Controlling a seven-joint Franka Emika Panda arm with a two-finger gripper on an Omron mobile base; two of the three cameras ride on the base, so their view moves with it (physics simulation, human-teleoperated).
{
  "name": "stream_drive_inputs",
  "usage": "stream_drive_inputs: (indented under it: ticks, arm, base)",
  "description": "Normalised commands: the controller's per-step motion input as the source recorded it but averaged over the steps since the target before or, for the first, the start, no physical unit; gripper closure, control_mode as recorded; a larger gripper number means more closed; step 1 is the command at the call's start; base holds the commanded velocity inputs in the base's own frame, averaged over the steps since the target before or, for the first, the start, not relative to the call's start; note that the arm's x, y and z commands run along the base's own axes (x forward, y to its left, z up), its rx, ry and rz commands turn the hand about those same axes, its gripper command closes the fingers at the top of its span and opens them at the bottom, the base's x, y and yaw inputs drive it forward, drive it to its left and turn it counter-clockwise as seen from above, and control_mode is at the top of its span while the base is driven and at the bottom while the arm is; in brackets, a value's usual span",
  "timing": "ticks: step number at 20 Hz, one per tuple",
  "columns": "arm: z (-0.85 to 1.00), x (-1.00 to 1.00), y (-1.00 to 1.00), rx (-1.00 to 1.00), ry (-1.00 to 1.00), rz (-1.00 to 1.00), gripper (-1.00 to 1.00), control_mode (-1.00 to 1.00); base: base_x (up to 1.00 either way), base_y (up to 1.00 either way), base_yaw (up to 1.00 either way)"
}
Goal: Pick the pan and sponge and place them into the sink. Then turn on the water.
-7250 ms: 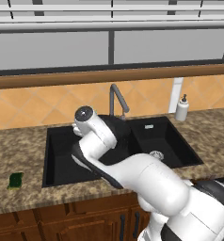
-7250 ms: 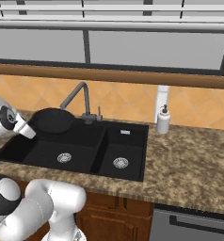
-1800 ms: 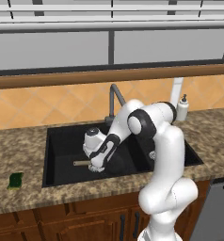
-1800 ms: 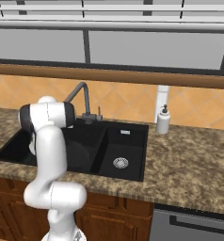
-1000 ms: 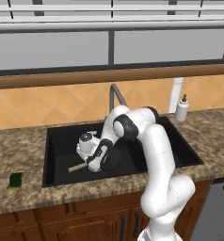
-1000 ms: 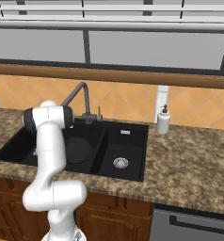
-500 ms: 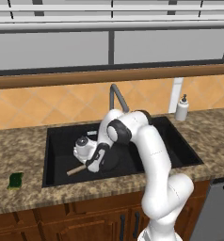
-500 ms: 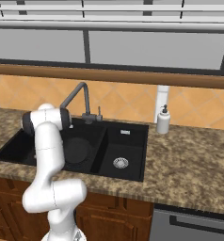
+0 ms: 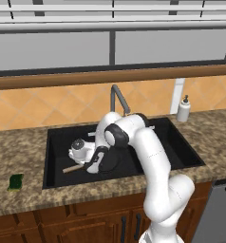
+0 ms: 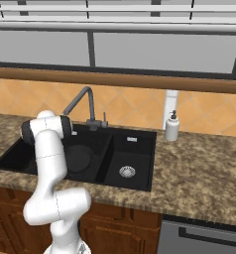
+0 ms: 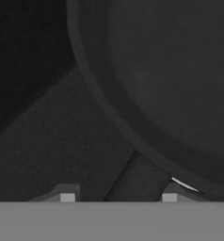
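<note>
The black pan [image 9: 113,161] lies flat in the large left bowl of the sink [image 9: 55,136], its light wooden handle [image 9: 72,168] pointing left. My gripper [image 9: 92,166] is low in that bowl at the handle's root. In the hand view the pan [image 11: 180,70] lies just ahead, and my gripper [image 11: 118,196] stands open, its fingertips [image 11: 67,195] apart on either side of the handle's dark root [image 11: 135,181]. The dark green sponge [image 9: 15,181] rests on the counter left of the sink. No water comes from the grey faucet [image 9: 117,96].
A white soap dispenser [image 9: 183,110] stands on the granite counter behind the sink's right end. The smaller right bowl [image 10: 132,149] has a silver drain [image 10: 127,171]. The faucet [image 10: 87,106] rises behind the divider, below a tiled wall and window.
The hand has sunk a little lower and to the left in the left bowl, the pan has come to rest on the bowl's floor, and the jaws have parted off the handle.
</note>
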Motion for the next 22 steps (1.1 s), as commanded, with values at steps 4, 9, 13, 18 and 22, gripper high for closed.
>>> stream_drive_inputs:
  ticks: [4, 9, 13, 18, 22]
  arm:
    - [0.02, 0.00, 0.00, 0.03, -0.05, 0.00, -1.00, -1.00]
    - [0.26, 0.00, 0.00, 0.07, 0.01, -0.02, -1.00, -1.00]
    - [0.42, 0.00, 0.00, 0.09, 0.02, -0.05, -1.00, -1.00]
    - [0.34, 0.00, 0.00, 0.07, 0.00, -0.05, -1.00, -1.00]
    - [0.66, -0.03, 0.00, 0.09, 0.00, -0.05, -1.00, -1.00]
  base:
    - [0.00, 0.00, 0.00]
    - [0.00, 0.00, 0.00]
    - [0.00, 0.00, 0.00]
    - [0.00, 0.00, 0.00]
    - [0.00, 0.00, 0.00]
